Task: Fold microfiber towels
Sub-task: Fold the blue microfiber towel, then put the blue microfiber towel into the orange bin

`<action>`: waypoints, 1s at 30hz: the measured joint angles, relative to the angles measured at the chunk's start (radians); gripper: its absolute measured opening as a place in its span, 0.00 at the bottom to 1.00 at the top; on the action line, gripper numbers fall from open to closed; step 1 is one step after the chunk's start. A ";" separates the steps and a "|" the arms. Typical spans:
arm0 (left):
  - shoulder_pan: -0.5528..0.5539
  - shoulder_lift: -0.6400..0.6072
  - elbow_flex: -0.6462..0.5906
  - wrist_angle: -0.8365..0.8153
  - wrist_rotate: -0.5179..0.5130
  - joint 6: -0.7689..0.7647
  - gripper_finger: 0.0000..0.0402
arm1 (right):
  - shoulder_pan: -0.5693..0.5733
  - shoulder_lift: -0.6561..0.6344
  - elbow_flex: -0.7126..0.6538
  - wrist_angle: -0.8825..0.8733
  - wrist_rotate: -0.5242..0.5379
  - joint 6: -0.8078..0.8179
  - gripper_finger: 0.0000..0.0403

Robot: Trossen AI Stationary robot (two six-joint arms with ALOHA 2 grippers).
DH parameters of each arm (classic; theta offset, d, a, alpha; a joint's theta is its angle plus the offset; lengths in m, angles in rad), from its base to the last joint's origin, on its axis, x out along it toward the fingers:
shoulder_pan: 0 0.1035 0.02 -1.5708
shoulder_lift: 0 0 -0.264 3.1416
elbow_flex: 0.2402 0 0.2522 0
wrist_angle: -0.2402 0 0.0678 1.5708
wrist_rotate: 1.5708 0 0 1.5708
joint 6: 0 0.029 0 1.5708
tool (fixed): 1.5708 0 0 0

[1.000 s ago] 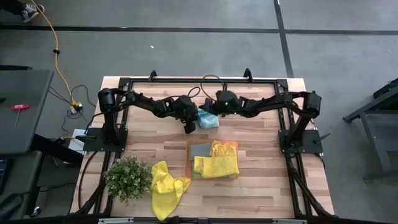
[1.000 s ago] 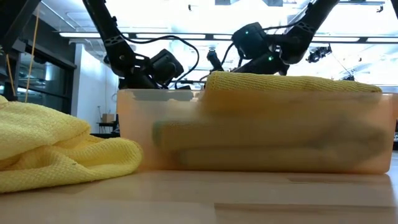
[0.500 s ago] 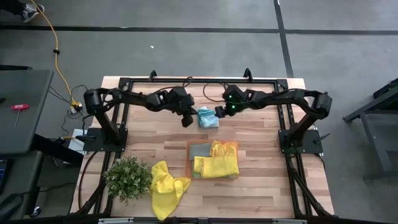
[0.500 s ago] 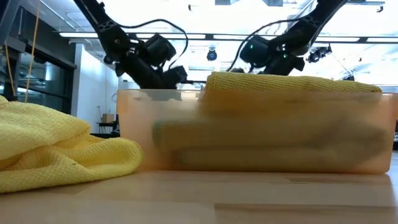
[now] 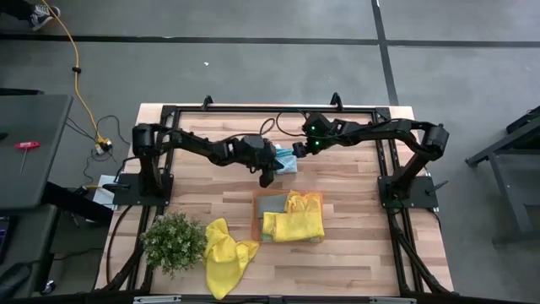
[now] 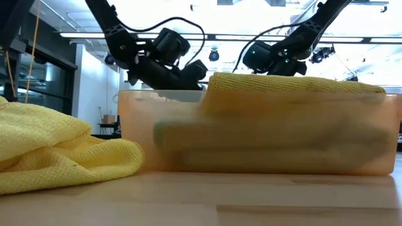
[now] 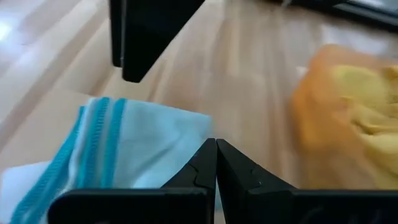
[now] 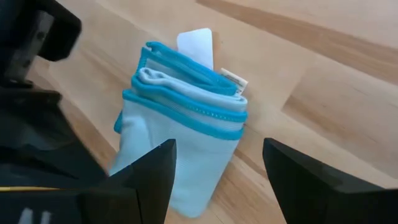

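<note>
A folded light blue towel (image 5: 287,161) (image 8: 186,124) lies flat on the wooden table, far of the orange tray. My left gripper (image 5: 267,176) (image 7: 216,155) is shut, with its tips at the towel's near edge (image 7: 143,143). My right gripper (image 5: 297,150) (image 8: 217,180) hovers open over the towel's right end, a finger (image 8: 158,174) on either side, touching nothing. More towels lie in the orange tray (image 5: 256,213): yellow ones (image 5: 295,221) and a grey one (image 5: 272,203). A loose yellow towel (image 5: 226,253) (image 6: 56,150) lies crumpled at the near edge. My left gripper's shut fingertips (image 7: 205,163) stand slanting down at the light blue towel's near edge (image 7: 180,130). Whether they touch the cloth, I cannot tell.
A small green potted plant (image 5: 173,241) stands at the near left. The black frame rails (image 5: 270,108) run along the table's far edge and sides. Bare wood (image 5: 202,190) lies between the blue towel, the plant and the tray. The tray's wall (image 6: 264,144) fills the low view.
My right gripper has come down, moved toward the table's right and rolled its wrist. My left gripper first pulled back toward the left, then swung toward the right and near edge, ending at the towel's near side. The towel has stayed in place.
</note>
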 joint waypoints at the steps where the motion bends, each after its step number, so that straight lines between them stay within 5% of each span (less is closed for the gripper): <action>1: -0.004 0.012 0.008 0.001 -0.028 0.005 0.00 | -0.003 0.000 0.000 0.002 -0.001 -0.004 0.58; 15: 0.045 0.009 0.013 -0.084 -0.284 0.370 0.00 | -0.001 0.000 0.000 -0.014 -0.016 -0.011 0.58; 30: 0.160 -0.047 0.012 -0.214 -0.208 0.410 0.00 | 0.085 0.096 0.000 0.079 -0.098 0.383 0.58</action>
